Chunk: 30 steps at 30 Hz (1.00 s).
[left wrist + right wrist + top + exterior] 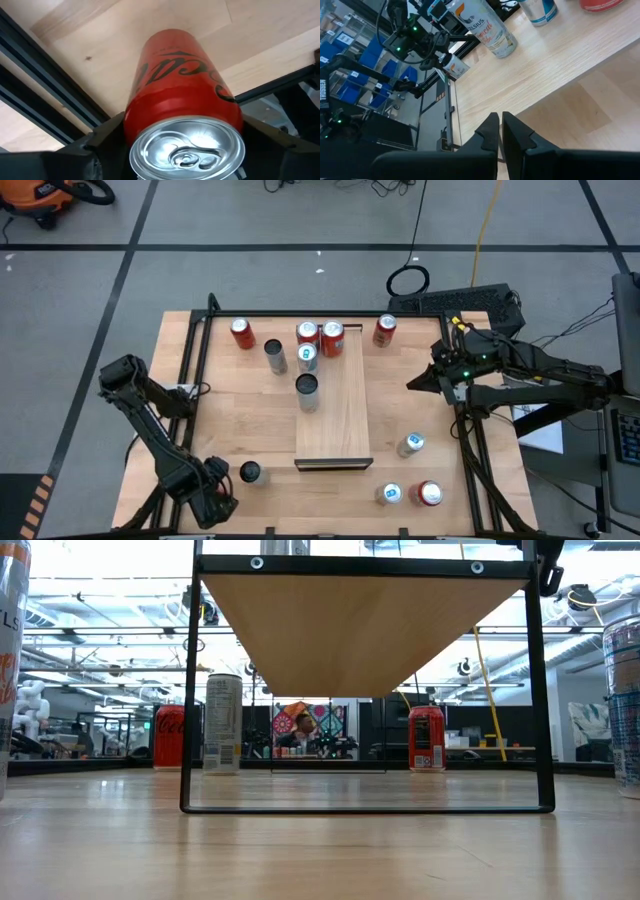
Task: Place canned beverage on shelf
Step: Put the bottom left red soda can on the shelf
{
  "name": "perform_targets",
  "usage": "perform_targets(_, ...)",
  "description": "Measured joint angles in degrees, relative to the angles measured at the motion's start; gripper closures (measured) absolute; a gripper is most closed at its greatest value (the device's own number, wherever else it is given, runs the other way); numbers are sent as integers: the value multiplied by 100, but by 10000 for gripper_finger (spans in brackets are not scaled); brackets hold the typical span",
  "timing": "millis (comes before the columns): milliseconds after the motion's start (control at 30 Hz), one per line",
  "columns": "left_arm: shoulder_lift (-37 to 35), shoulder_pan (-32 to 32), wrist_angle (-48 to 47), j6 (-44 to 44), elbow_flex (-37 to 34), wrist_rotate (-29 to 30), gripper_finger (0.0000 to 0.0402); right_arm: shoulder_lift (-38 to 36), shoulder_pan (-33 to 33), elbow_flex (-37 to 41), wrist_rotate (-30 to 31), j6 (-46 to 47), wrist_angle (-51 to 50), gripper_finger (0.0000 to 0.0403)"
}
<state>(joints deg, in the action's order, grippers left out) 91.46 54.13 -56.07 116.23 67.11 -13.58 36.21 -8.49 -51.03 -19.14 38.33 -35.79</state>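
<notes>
A red cola can (182, 75) sits between the fingers of my left gripper (185, 132). This gripper is at the table's near left corner (215, 502), and its own body hides the can in the high view. The shelf (340, 415) is a pale board raised on a black frame, with a dark strip at its near end. Several cans stand on its far and left part, among them a red one (333, 338). My right gripper (415, 383) is shut and empty over the table's right side, and its fingers show closed in the right wrist view (499, 131). My left gripper pinches the red can between its two fingers, on opposite sides of the wall close to the lid end (145, 117). The lid (187, 150) faces the wrist and the can's body points away along the fingers. I cannot tell whether the can rests on the table.
A silver can (250, 473) stands on the table just beside my left gripper. Three cans (410, 444) (390, 494) (430, 494) stand at the near right. More cans stand on the table at the far edge (242, 333) (385, 330) (275, 355). The black frame (188, 690) holds the shelf up.
</notes>
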Motion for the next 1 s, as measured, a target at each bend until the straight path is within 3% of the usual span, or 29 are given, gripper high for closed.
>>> perform_targets(400,-201,-20,-13,-121,308,76,114,15,0,0,-20,3,129,403)
perform_targets(700,-776,-40,-83,-116,1314,122,114,25,0,0,-37,70,609,403)
perform_targets(1000,-1227,-205,-79,-430,2426,1730,114,84,0,0,-39,0,723,403)
